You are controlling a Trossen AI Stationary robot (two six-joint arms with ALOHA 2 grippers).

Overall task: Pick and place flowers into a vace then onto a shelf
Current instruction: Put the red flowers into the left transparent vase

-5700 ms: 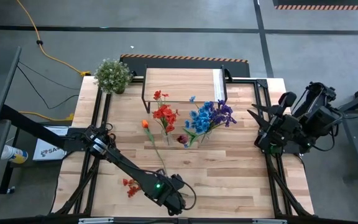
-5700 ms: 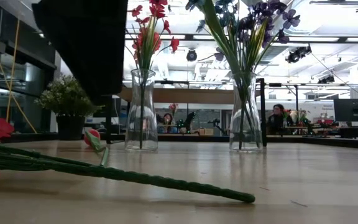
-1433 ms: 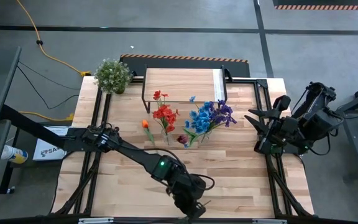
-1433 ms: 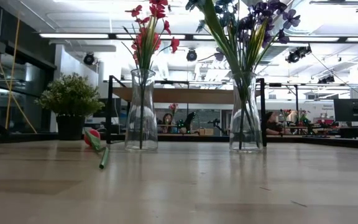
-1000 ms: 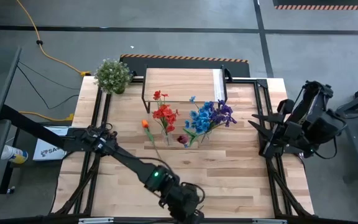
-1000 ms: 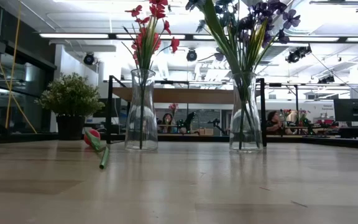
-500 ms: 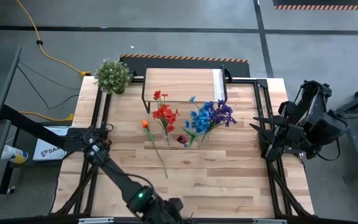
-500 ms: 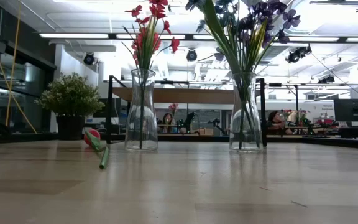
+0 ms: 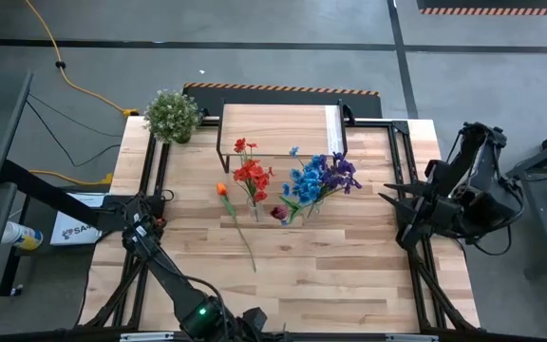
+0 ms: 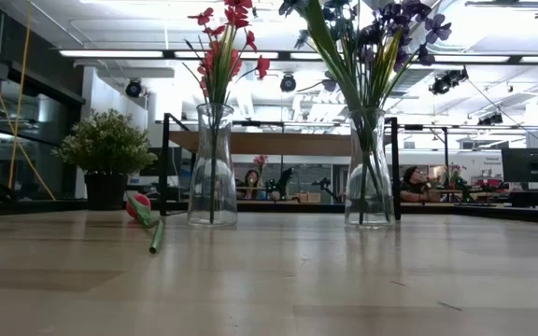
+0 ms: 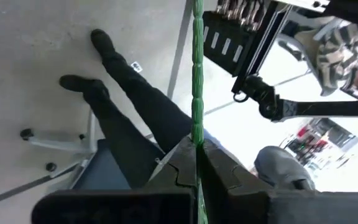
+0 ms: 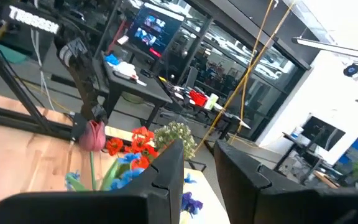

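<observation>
Two glass vases stand mid-table: one (image 9: pixel 252 179) (image 10: pixel 212 168) holds red flowers, the other (image 9: pixel 319 179) (image 10: pixel 370 168) blue and purple ones. An orange flower (image 9: pixel 222 189) lies flat on the table; a dark red bud (image 9: pixel 278 213) (image 10: pixel 141 207) leans out of the vase with the blue and purple flowers. The shelf (image 9: pixel 278 128) stands behind the vases. My left gripper (image 11: pixel 197 152) is past the table's near edge, shut on a green flower stalk (image 11: pixel 197 74); its bloom is out of view. My right gripper (image 9: pixel 394 211) (image 12: pixel 199 168) hovers open by the table's right edge, pointing at the vases. My left gripper pinches the thin green stalk (image 11: pixel 197 134) between its two fingers. The stalk lies along the fingers and runs straight on beyond their tips. It is clear of the table, with the floor behind it. Which part of the stalk's length is held cannot be told.
A bushy potted plant (image 9: pixel 172 114) (image 10: pixel 106 149) stands at the table's far left corner. A person's dark-trousered legs (image 11: pixel 123 106) show on the floor beyond the near edge. Bare planks (image 9: pixel 340 275) spread in front of the vases.
My left arm has swung along the table's near edge toward the left, and its wrist has rolled, carrying the held stalk with it. The vases and the loose flower on the table have stayed put.
</observation>
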